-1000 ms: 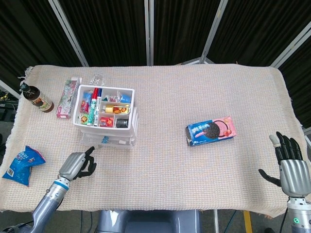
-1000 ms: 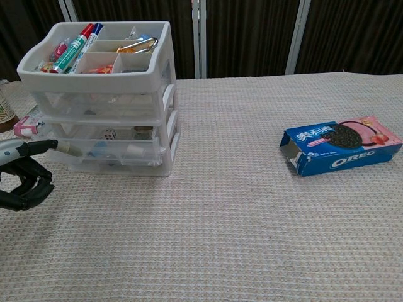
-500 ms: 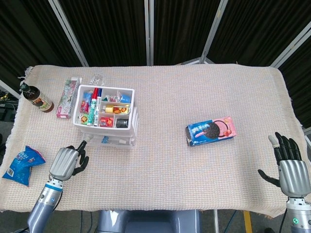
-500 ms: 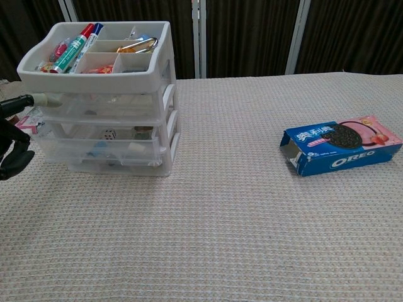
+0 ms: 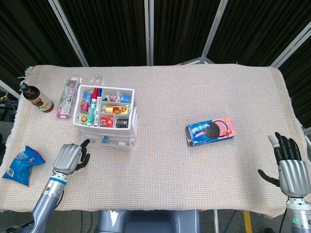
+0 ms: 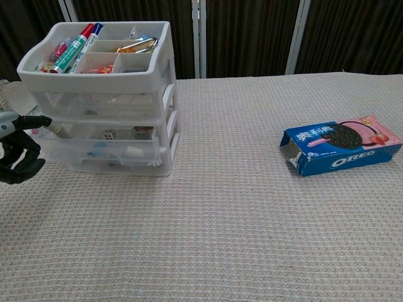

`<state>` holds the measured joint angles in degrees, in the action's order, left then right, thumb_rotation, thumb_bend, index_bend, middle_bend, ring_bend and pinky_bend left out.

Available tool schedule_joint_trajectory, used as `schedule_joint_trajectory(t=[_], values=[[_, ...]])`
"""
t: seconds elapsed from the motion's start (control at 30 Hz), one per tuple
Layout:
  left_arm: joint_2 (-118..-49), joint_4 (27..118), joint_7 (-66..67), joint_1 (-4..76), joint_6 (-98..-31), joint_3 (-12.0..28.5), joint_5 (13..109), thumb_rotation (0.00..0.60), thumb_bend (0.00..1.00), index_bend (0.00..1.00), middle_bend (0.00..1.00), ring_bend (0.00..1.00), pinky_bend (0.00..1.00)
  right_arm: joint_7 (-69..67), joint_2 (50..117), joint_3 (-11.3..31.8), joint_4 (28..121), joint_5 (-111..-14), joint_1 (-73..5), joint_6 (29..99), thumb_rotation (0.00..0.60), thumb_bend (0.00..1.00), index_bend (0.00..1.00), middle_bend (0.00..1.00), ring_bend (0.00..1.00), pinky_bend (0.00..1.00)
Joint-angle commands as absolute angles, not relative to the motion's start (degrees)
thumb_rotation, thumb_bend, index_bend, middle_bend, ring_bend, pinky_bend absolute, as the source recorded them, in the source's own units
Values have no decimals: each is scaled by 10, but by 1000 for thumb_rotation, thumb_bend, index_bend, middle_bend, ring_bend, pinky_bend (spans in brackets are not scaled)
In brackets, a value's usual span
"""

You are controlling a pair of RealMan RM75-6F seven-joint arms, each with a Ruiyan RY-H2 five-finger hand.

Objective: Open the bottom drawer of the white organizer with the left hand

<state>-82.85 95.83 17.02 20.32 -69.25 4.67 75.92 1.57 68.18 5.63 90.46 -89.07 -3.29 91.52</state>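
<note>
The white organizer [image 5: 108, 116] [image 6: 104, 94] stands left of centre, with pens and small items in its top tray. Its three clear drawers have their fronts on the side facing me, and a lower one sits partly pulled out. The bottom drawer [image 6: 113, 165] [image 5: 116, 141] holds small bits. My left hand [image 5: 70, 158] [image 6: 19, 151] is at the organizer's near left corner, fingers curled and one finger stretched out towards its wall at about middle-drawer height; it holds nothing. My right hand [image 5: 291, 167] hovers far right by the table's front edge, fingers spread and empty.
An Oreo box [image 5: 211, 130] [image 6: 343, 151] lies right of centre. A blue snack bag [image 5: 22, 164] lies by the left front edge. A sauce bottle [image 5: 35, 97] and a pink carton [image 5: 67, 98] stand behind and left of the organizer.
My left hand rose from bottom-drawer height up beside the top drawer, then came down to middle-drawer height. The drawers and my right hand stayed put.
</note>
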Motion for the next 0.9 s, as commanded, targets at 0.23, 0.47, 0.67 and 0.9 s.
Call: schedule_joint_trajectory(t=[0.23,0.47,0.67,0.9], values=[[-829,962,184,210,-686,50,744,600,562,239,758,788,588,15,681,56,905,-891,-33,915,600,20,0,0,0,0],[-822,975,192,212,-677,45,732,600,563,292,761,788,592,17,682,56,905,-891,-33,915,600,20,0,0,0,0],[-811,992,183,206,-684,32,749,600,563,327,763,788,594,17,682,55,905,-892,-33,915,600,20,0,0,0,0],[-795,1008,178,195,-696,7,778,600,563,349,764,788,594,17,681,55,907,-892,-32,916,600,20,0,0,0,0]])
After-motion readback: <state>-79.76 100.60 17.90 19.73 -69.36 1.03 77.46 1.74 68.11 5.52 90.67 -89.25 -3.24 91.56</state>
